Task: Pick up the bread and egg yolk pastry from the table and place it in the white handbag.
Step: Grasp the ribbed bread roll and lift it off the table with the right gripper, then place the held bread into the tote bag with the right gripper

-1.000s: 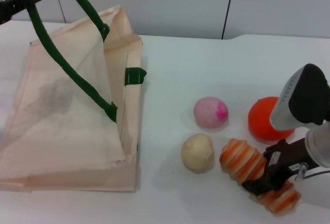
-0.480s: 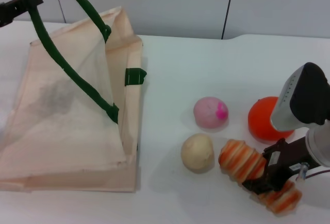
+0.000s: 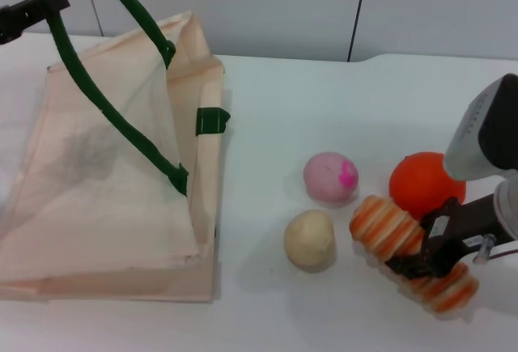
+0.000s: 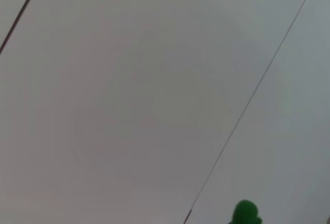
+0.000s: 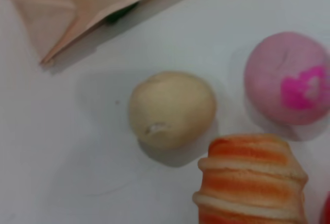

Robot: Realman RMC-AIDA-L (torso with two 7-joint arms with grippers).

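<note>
- Cream cloth makes up the white handbag [image 3: 121, 206], which lies on the table [image 3: 291, 109] at the robot's left; one dark green rope handle [image 3: 97, 85] is lifted into a tall arch by the left gripper [image 3: 28, 12] at its top. The gripper appears clamped on the rope.
- Only the head view shows the whole bag and its small green side tab [image 3: 212, 119]; the right wrist view catches just a folded corner of it.
- Left wrist view shows only pale wall panels and a green tip of the handle.
- Ridged and striped orange and cream, the bread [image 3: 409, 251] lies at the robot's right, with the right gripper [image 3: 429, 255] still closing around its middle.
- Matte and round, the egg yolk pastry [image 3: 310, 239] sits just beside the bread's end; the right wrist view shows a small dent in its surface.
- A pink ball [image 3: 330, 176] with a magenta spot and a smooth orange ball [image 3: 421, 184] rest behind them.
</note>
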